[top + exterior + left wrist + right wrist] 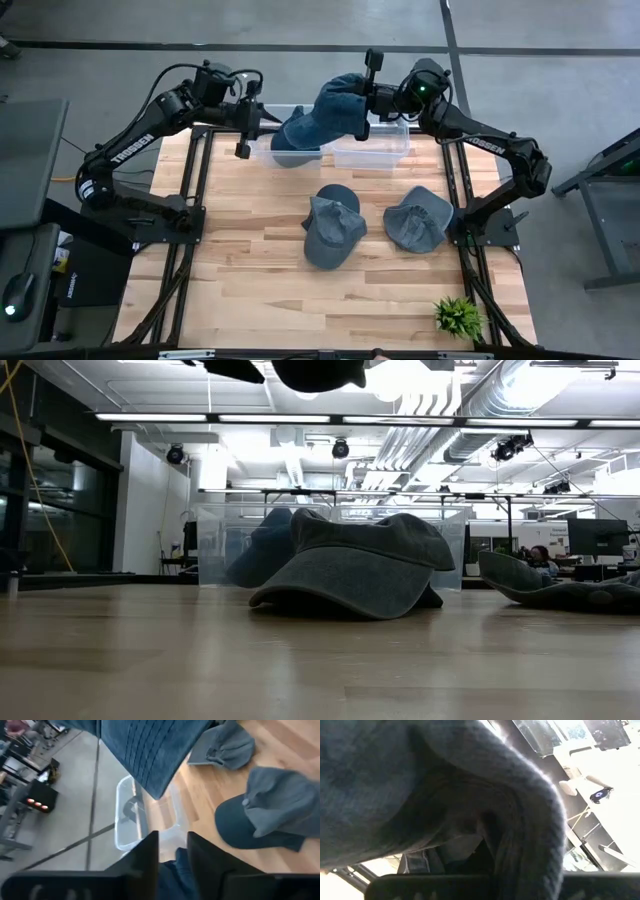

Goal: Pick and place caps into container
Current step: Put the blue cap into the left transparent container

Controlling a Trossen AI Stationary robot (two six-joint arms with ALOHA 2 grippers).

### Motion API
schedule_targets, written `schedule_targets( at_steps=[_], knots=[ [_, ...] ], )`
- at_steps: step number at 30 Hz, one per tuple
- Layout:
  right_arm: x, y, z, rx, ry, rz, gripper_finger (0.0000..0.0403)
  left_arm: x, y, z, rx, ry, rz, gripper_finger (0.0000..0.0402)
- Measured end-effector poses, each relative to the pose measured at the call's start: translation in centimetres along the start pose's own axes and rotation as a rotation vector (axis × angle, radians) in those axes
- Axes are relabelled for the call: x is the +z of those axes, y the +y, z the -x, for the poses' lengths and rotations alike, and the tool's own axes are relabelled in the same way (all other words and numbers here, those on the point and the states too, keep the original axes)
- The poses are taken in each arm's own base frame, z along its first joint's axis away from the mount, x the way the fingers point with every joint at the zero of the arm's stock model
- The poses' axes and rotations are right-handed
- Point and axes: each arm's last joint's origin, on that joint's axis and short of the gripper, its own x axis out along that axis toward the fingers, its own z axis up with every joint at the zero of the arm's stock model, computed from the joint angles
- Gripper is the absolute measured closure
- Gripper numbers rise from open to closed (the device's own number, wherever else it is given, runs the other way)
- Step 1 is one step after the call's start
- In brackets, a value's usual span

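Observation:
A clear plastic container (385,150) stands at the table's far edge. My right gripper (372,98) is above it, shut on a blue cap (338,102) whose stitched brim (150,755) points down. Another blue cap (262,548) leans inside the container's left end. Two grey caps (333,228) (420,220) lie on the table in front. My left gripper (172,847) hovers at the container's left end with a narrow gap between its fingers. My right gripper holds the blue cap by the cloth of its crown (356,100), coming roughly level from the table's right. Cloth (470,795) fills its wrist view and hides the fingertips. The cap hangs clear above the container, brim lowest. My left gripper has blue cloth (174,870) low between its fingers; I cannot tell whether it touches it.
A small green plant (458,316) stands at the near right corner. Bare wood lies along the table's left side and near edge. The arms' black frames run along both sides of the table.

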Motion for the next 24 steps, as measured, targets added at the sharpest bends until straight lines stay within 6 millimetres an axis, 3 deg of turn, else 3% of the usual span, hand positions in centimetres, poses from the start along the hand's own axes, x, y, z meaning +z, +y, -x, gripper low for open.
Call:
schedule_targets(
  at_steps=[11, 24],
  knots=[
    [-0.2, 0.2, 0.0, 0.017, 0.019, 0.010, 0.0403, 0.0, 0.4, -1.3, 0.014, -0.002, -0.013, 0.0171],
    [-0.7, 0.2, 0.0, 0.017, 0.054, 0.043, 0.0403, 0.7, 1.2, -1.8, 0.041, -0.114, 0.027, 0.0158]
  ],
)
